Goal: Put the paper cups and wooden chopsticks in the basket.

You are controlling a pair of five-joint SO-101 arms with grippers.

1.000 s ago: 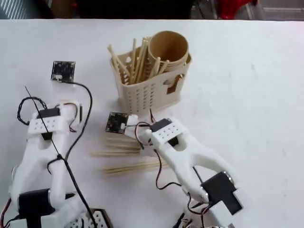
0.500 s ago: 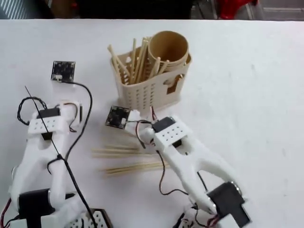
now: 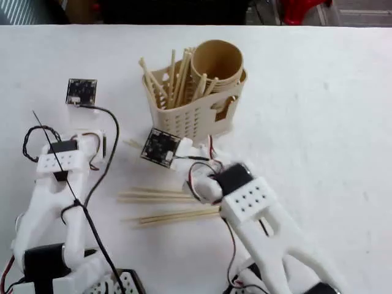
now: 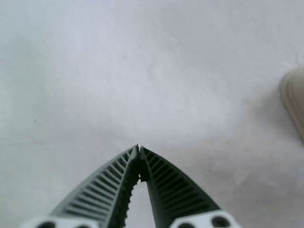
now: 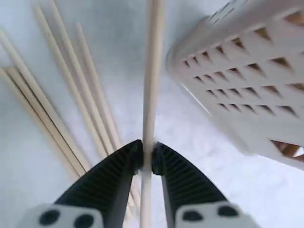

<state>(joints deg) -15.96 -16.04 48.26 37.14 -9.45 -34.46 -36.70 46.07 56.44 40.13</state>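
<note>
Item 1, right gripper (image 5: 147, 145): jaws clamped on one wooden chopstick (image 5: 153, 71), w/ the stick running out ahead of the tips and also back between the fingers. The hold is therefore partway along the shaft, not at an end. The held stick appears lifted clear of the table (image 3: 318, 122) and sits just beside the basket (image 5: 247, 80) wall, not yet over the rim. Item 2, left gripper (image 4: 138, 149): jaws shut tip to tip, nothing between, parked over bare table. Per high view, the basket already carries the paper cups (image 3: 217, 58), nested by the look, plus bundled chopsticks (image 3: 174, 76) leaning upright alongside. The loose chopsticks (image 3: 165, 205) lie flat on the table in two rough rows, between the arms and on the arms' side of the basket; exact no. cannot be told. Handling est.: sticks are v. light, stiff, thin and smooth. Weight is no issue, but a pinch at one spot lets a stick swivel, so a hold nr mid-length w/ jaws square across the shaft is best. The long free end may snag the basket wall or the bundle inside, i.e. the tip needs to clear the rim before release. Flat sticks give little to bite on, and neighbours lying close may roll or come up together. Cups: light, thin-walled, crush under a hard pinch; fine where they sit.
</note>
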